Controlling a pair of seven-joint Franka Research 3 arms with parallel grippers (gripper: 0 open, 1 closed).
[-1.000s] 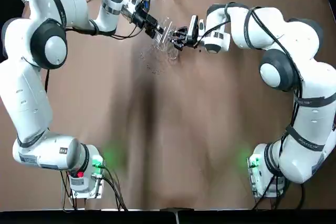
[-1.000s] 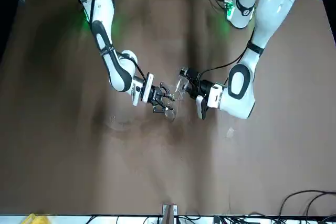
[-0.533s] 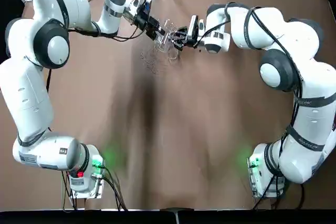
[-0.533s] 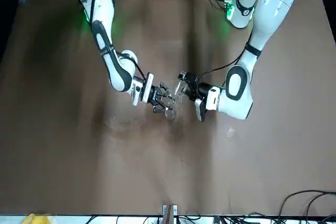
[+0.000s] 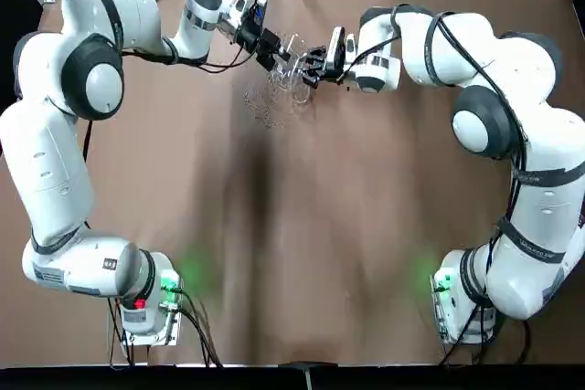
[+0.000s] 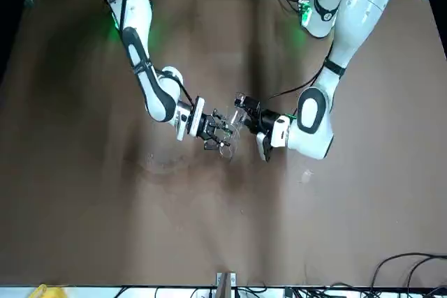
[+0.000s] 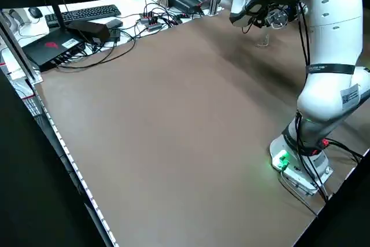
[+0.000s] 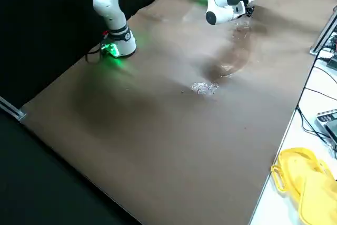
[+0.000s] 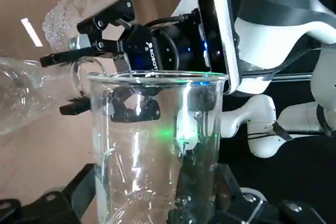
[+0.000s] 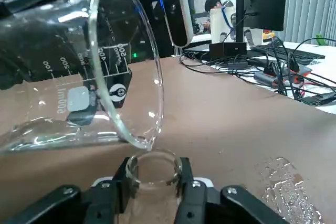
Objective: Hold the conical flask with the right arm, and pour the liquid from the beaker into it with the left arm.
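At the far middle of the table, the left gripper [image 5: 271, 47], clamped on the beaker [image 10: 79, 72], has tipped it further over the conical flask [image 10: 152, 174] that the right gripper [image 10: 152, 182] clasps by the neck, so pouring looks under way.

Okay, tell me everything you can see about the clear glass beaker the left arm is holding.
The clear, straight-sided glass beaker has a wide round rim and white graduation marks printed on its wall. The left gripper is shut on it at the far middle of the brown table. It is tipped steeply on its side, with a little clear liquid pooled along its lower wall. Its rim lip sits just above the mouth of the small clear conical flask, whose neck the right gripper holds.
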